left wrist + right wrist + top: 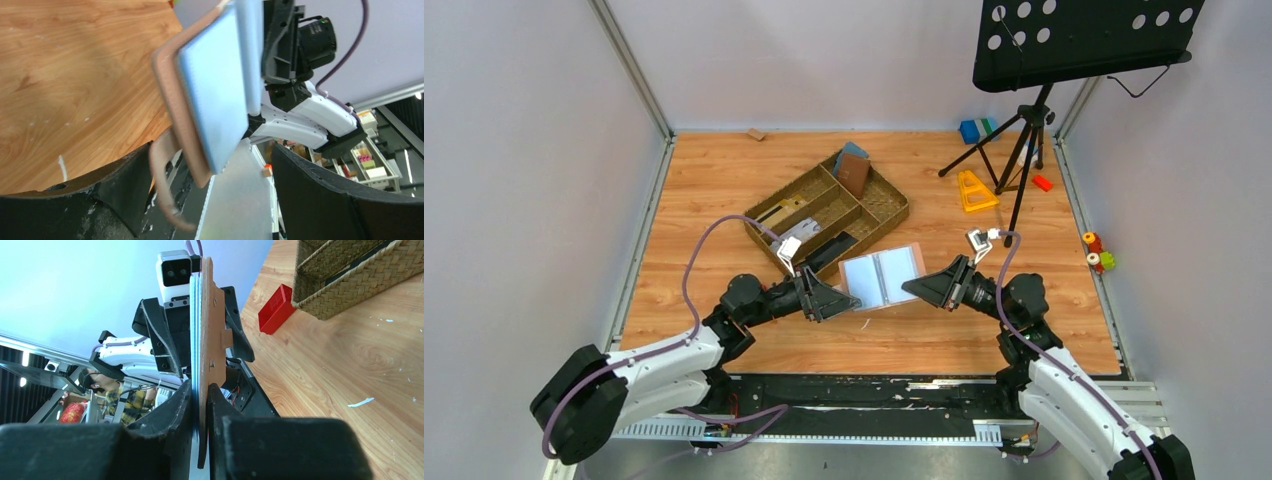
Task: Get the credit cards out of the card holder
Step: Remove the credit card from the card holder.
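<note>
The card holder (882, 277) is spread open and held off the table, its blue-grey inside facing up and its tan outside underneath. My right gripper (916, 288) is shut on its right edge; in the right wrist view the jaws (201, 390) pinch the tan and blue layers of the card holder (212, 330). My left gripper (849, 300) is open, its fingers either side of the left edge without touching. In the left wrist view the card holder (215, 95) and its looped tan tab (160, 170) hang between the wide fingers of that gripper (210, 150). The credit cards are hidden.
A wicker tray (894, 205) with compartments stands just behind, with a reddish-brown wallet (854, 173) leaning in it. A music stand (1024, 130), a yellow triangle (975, 190) and small blocks are at the back right. A red block (275, 310) lies beside the tray.
</note>
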You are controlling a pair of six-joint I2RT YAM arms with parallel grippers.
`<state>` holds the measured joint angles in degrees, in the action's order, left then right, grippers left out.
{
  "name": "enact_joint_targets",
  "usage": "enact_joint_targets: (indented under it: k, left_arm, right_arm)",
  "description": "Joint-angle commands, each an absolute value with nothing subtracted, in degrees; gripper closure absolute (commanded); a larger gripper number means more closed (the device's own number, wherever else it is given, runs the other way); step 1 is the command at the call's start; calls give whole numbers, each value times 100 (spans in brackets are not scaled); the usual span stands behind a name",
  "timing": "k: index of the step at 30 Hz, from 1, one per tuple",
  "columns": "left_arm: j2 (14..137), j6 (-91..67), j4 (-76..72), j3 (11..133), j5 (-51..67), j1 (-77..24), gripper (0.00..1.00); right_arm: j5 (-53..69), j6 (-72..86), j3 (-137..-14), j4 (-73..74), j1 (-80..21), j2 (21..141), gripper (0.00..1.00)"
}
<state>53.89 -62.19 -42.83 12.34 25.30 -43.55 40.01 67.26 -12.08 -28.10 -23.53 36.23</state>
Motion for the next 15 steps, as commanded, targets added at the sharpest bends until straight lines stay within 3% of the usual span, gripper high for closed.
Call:
enact_joint_targets:
  k: [1,7,8,9,15]
  left_arm:
    - [5599,-6356,-5655,1376,2636,-4518,20]
    - [5665,-6016,-5155,1569,2442,-4534,89]
    - [5655,-5887,-4829,1653,2394,-4539,96]
    - [5654,-5761,-4551,1734,2361,-4562,100]
    - [5825,-5402,-3753,2116,2185,-4751,100]
  right_arm:
    - [4150,6640,-1483,-2931,-2347,3617,100]
    - [4176,5705,-1917,-1642,-2417,3630,100]
    - [4150,5461,-2000,-1376,-2470,3623,100]
    - [4127,5406,-2037,-1333,-2532,3621,100]
    - [4056,5196,-2100,-1554,-2920,3801,100]
